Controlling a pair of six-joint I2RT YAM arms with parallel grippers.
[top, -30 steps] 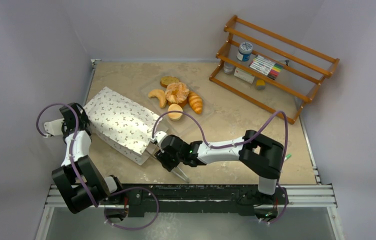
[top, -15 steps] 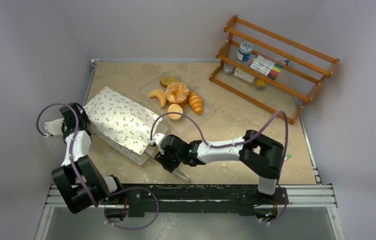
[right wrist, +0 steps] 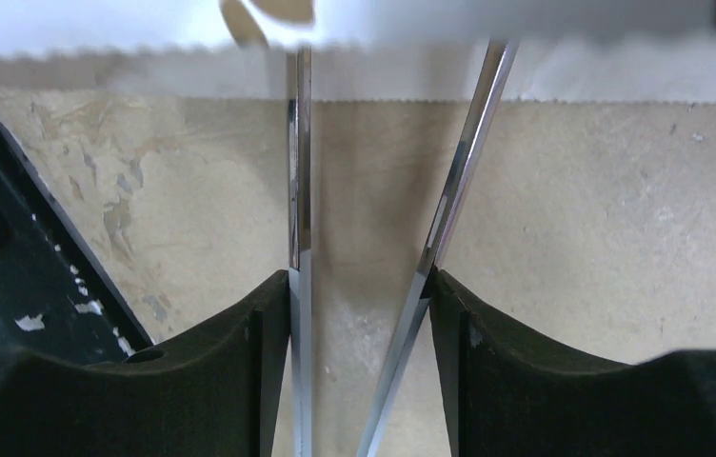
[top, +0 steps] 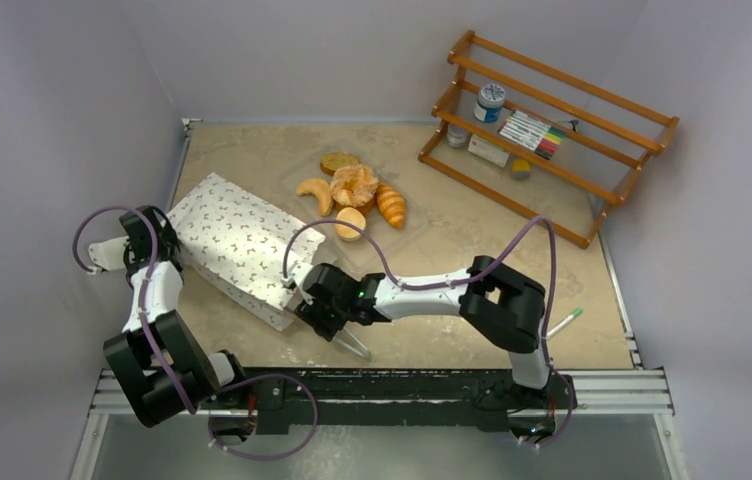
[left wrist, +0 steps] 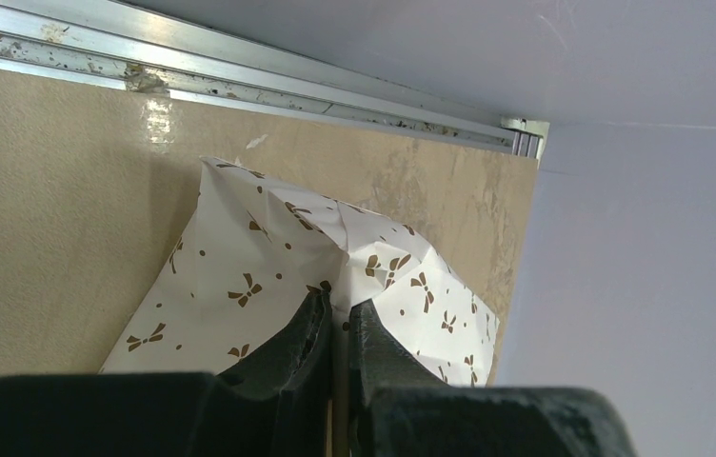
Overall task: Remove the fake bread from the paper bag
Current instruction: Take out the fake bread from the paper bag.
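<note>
The left claw [left wrist: 340, 316] pinches the paper bag's [top: 237, 245] closed end near the bench's [top: 452, 250] left edge. The right claw [right wrist: 359, 290] grips metal tongs [right wrist: 297, 171], tips at the bag's mouth.

White paper bag [top: 242, 245] — brown bows, dots; golden-orange fake bread [top: 356, 186]; beige table [top: 452, 235].

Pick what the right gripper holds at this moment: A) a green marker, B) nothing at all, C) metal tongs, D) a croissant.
C: in the right wrist view both blades of the metal tongs sit pinched between the fingers of the right gripper, their tips reaching toward the serrated edge of the paper bag.
</note>
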